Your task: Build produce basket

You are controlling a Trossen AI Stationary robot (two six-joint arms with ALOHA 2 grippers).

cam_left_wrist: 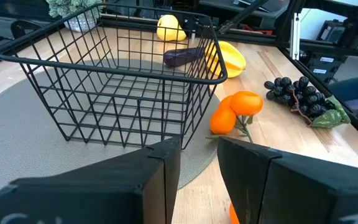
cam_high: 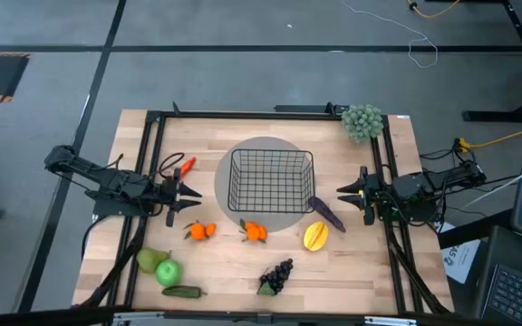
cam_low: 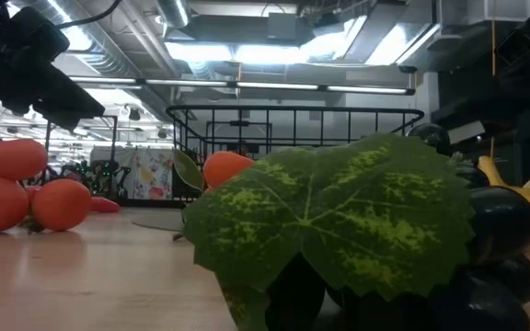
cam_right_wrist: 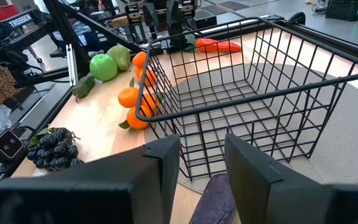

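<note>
— Two tools waited at the flanks of the pale wooden tabletop [cam_high: 234,272]: the left tool [cam_high: 195,195] and the right tool [cam_high: 341,192], both pointing in at the black wire-mesh basket [cam_high: 271,179].

— Were they gripping anything?

— Nothing. Each tool's dark fingers stood slightly parted with only air between them. The basket sat upright on a flat grey round mat [cam_high: 265,217], between the two tools, with nothing inside it that I could see.

— And the produce?

— All of it lay outside the basket. A purple toy eggplant [cam_high: 326,214] lay just beside the basket on the right tool's side, with a yellow ridged fruit [cam_high: 315,236] close by it. One cluster of small oranges [cam_high: 255,232] sat at the mat's near edge, another cluster of oranges [cam_high: 200,231] near the left tool. A red chili pepper lay beside the left arm. A green apple [cam_high: 169,272], a yellow-green pear [cam_high: 150,260] and a dark green cucumber [cam_high: 182,292] were grouped at one corner, the dark grapes with a leaf [cam_high: 276,276] at the front edge.

— The bushy thing?

— A pale grey-green cluster [cam_high: 362,120], at a far corner.
</note>
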